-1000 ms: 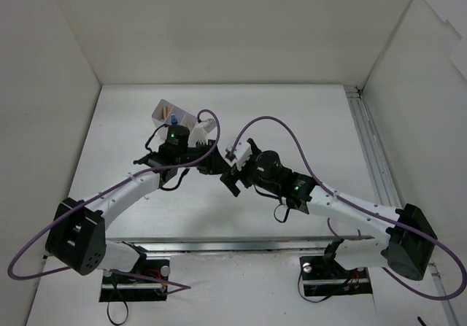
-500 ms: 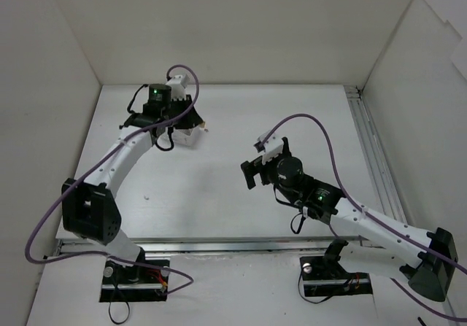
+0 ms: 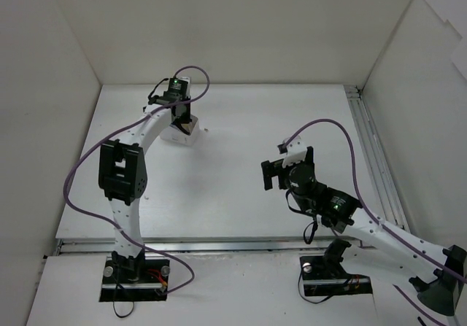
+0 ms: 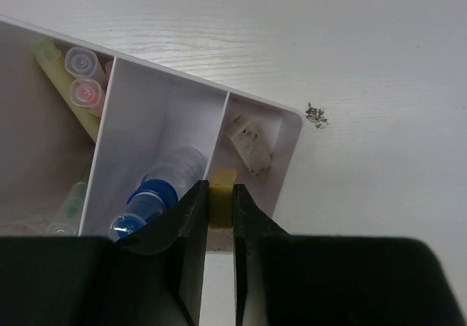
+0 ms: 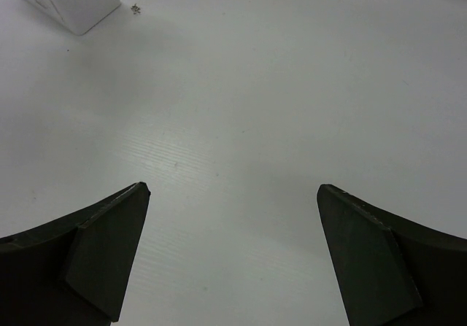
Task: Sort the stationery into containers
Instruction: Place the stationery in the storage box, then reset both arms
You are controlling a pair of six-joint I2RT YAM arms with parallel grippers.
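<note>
White box point(image 3: 179, 137) sits on the bench point(image 3: 241, 122) toward its far left part; all places below are taken from this box.

Left hand point(image 4: 220, 195): directly over the box, clenched on a small yellow eraser bit point(image 4: 223, 182). Both fingers point(image 4: 191, 227) press its sides. The bit hangs at the near end of the narrow end compartment, right by the partition to the middle one. Cannot tell whether it touches the rim.

End compartment: one tan speckled eraser point(image 4: 248, 145) lies on the floor. Its long axis runs aslant across the compartment, from the partition side down toward the outer wall.

Middle compartment: blue-and-white tube point(image 4: 157, 195). Its long axis follows the compartment's length and leans, the blue capped end raised toward the wrist camera and the other end deeper in, at the far part.

Wide compartment on the other side of the tube: several pens standing or leaning, capped ends up. A pink-tipped one point(image 4: 86, 92) and a clear-capped one point(image 4: 81, 63) sit side by side at the far corner. A yellow-green one point(image 4: 64, 85) slants across behind them. A pale green one point(image 4: 71, 200) is at the near side, partly hidden.

A dark speck point(image 4: 316, 114) lies on the bench just outside the box corner at the end compartment.

Right hand point(image 5: 232, 192): well apart from the box, out over bare bench on the speck's side and nearer the arm bases. It is released, fingers spread wide with nothing between them. Its wrist view catches the box corner point(image 5: 76, 1) at the far left.
</note>
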